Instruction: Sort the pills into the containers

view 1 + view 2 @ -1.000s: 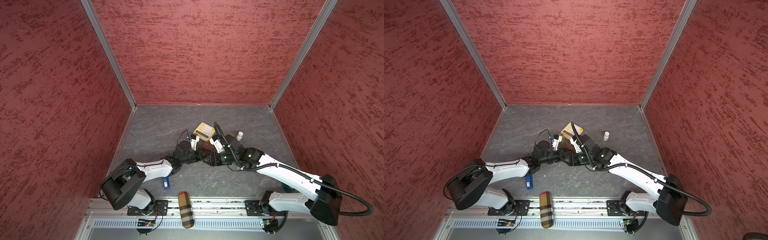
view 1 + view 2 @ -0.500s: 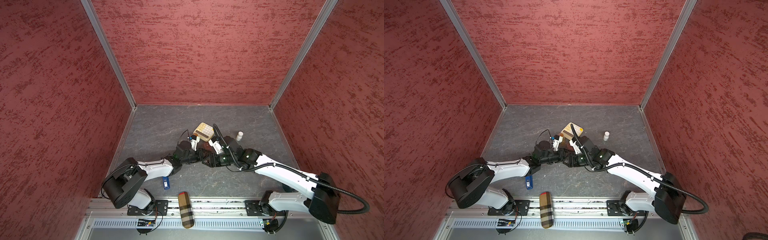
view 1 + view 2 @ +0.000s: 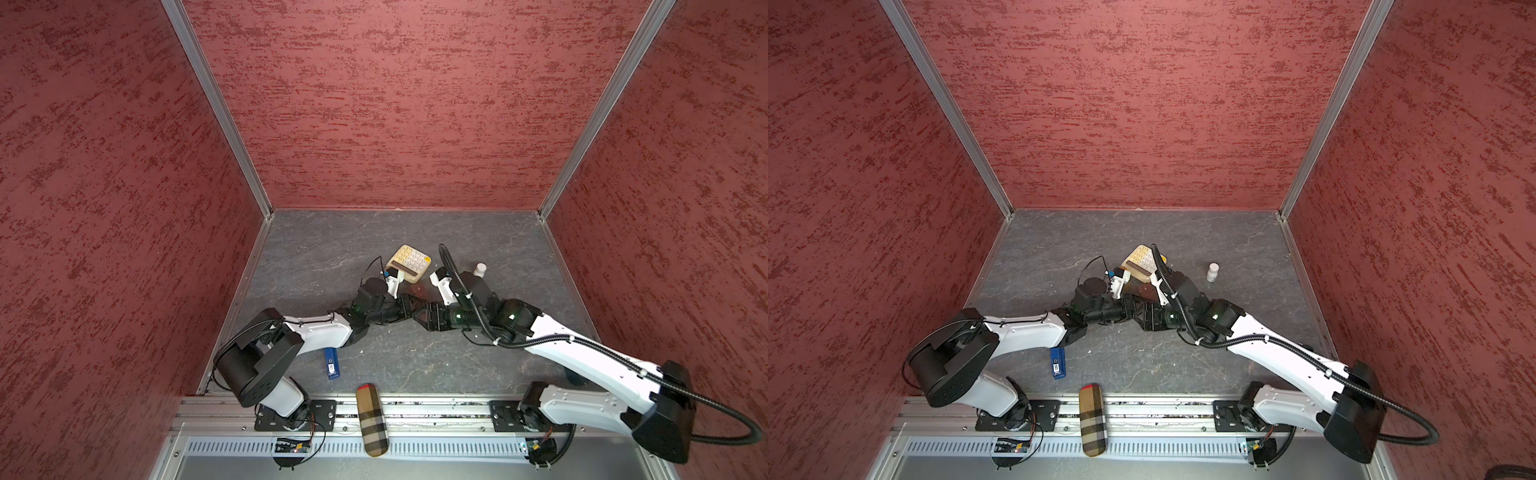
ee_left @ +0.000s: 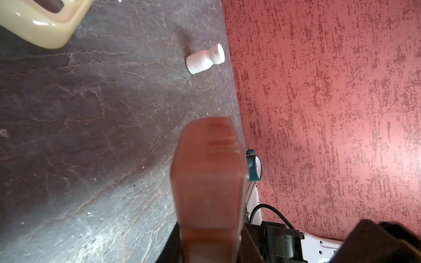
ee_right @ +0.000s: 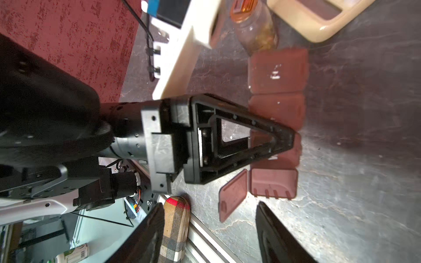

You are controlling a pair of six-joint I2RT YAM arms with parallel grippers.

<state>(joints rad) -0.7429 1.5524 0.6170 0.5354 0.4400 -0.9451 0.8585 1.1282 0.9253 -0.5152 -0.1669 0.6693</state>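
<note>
Two grippers meet near the middle of the tabletop point(image 3: 316, 257), tip toward tip. The left gripper point(image 5: 290, 142) has its jaws pressed together on the strip box point(image 5: 276, 75), pinching it across the compartment next to the end one. In the left wrist view the same box comes out of the grip as a blurred brown bar. Whether the box rests on the tabletop or is a little lifted, I cannot tell.

The right gripper point(image 5: 209, 205) has its jaws spread wide with nothing between them. It stands at the end of the box, just beside the open lid point(image 5: 232, 195) of the last compartment. This lid is swung out to the side, and the other lids that show lie shut. What is inside the open compartment I cannot tell.

One tiny white pill point(image 3: 360, 351) lies bare on the tabletop, between the two arms and the front edge, well apart from the box. It is too small to say more about it.

The amber bottle point(image 5: 255, 29) is just beside the other end of the box. Behind it, toward the back edge, lies the cream calculator point(image 3: 408, 263). The small white bottle point(image 3: 480, 270) stands alone nearer the right edge. A blue USB stick point(image 3: 331, 365) lies toward the front left corner, partly under the left arm. A checked case point(image 3: 372, 419) lies across the rail at the front edge.
</note>
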